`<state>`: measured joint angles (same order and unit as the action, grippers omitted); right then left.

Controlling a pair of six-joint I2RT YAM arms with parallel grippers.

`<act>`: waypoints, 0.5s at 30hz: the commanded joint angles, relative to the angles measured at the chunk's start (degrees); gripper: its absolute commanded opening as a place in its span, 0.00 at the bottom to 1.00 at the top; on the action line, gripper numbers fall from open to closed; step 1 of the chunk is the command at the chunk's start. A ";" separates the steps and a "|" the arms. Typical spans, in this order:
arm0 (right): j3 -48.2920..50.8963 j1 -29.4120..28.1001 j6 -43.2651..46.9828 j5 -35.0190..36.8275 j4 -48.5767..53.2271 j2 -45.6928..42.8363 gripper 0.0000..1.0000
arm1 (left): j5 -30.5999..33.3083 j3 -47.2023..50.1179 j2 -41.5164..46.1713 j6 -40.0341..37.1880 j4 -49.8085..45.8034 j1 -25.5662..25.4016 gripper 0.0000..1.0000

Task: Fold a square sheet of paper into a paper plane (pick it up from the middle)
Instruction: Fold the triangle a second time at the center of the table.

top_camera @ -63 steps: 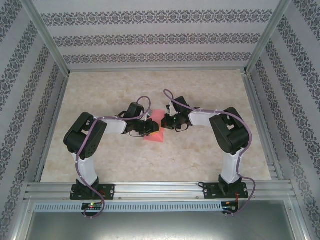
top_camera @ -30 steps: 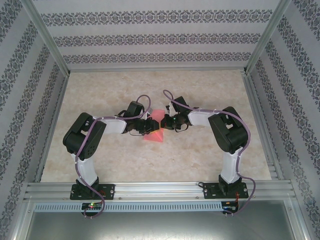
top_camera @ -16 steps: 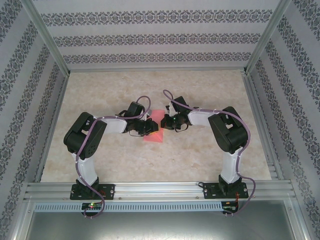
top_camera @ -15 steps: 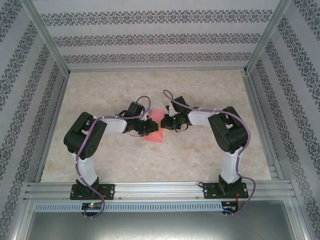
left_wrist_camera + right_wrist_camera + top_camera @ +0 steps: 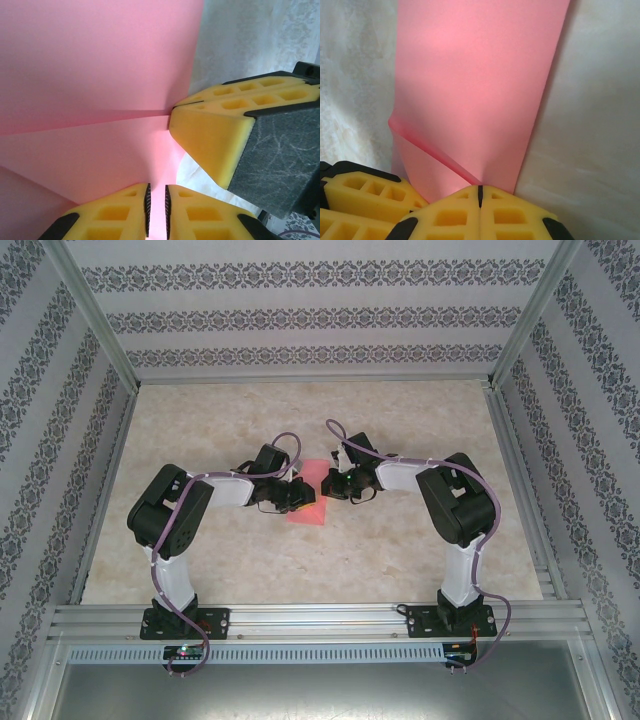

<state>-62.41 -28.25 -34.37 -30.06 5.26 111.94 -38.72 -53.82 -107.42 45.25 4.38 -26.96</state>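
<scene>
Paper [image 5: 312, 512]: centre of table [image 5: 400, 420], partly folded, held from the right side.
Left gripper [image 5: 156, 200]: closing at its 9 o'clock side, likely to anchor it.
Right gripper [image 5: 480, 192]: pinched shut on the 3 o'clock edge, seemingly setting the crease [image 5: 440, 157].

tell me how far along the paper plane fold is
Done: the salmon-pink sheet of paper already carries a crease, and a flap is turned over in the right wrist view. In hand: the right gripper is shut on a folded edge, and the left gripper is nearly closed at the paper, though whether it grips is unclear. Left: no pointed dart shape yet, so most folds likely remain.
</scene>
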 commanded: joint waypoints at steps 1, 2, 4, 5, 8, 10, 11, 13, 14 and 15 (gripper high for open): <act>-0.87 -0.14 1.19 -0.63 1.71 1.48 0.00 | 1.69 0.36 -0.32 -1.04 -1.97 -0.55 0.19; -0.82 -0.17 1.17 -0.77 1.45 1.44 0.00 | 1.87 0.46 -0.23 -0.99 -2.08 -0.58 0.19; -0.89 -0.14 1.17 -0.87 1.44 1.52 0.00 | 2.19 0.64 -0.08 -0.96 -2.39 -0.58 0.19; -0.89 -0.14 1.17 -0.87 1.45 1.53 0.00 | 2.32 0.73 -0.16 -0.92 -2.37 -0.60 0.19; -1.06 -0.14 1.30 -0.96 1.60 1.78 0.00 | 2.42 0.98 -0.16 -0.87 -2.36 -0.59 0.19; -1.13 -0.14 1.30 -0.92 1.68 1.94 0.00 | 2.46 1.09 -0.31 -0.77 -2.42 -0.55 0.19; -1.13 -0.19 1.32 -0.87 1.63 1.97 0.00 | 2.55 1.04 -0.47 -0.78 -2.39 -0.63 0.19; -1.15 -0.14 1.23 -0.81 1.70 2.05 0.01 | 2.51 1.17 -0.63 -0.55 -2.47 -0.55 0.19; -1.22 -0.14 1.26 -0.74 1.78 1.99 0.01 | 2.57 1.25 -0.66 -0.45 -2.61 -0.56 0.18; -1.31 -0.13 1.26 -0.78 1.92 2.00 0.01 | 2.75 1.33 -0.61 -0.35 -2.70 -0.55 0.18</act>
<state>-62.81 -28.25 -34.24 -30.92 5.43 112.33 -37.17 -53.58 -107.42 45.25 3.77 -26.96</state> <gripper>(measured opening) 0.040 0.185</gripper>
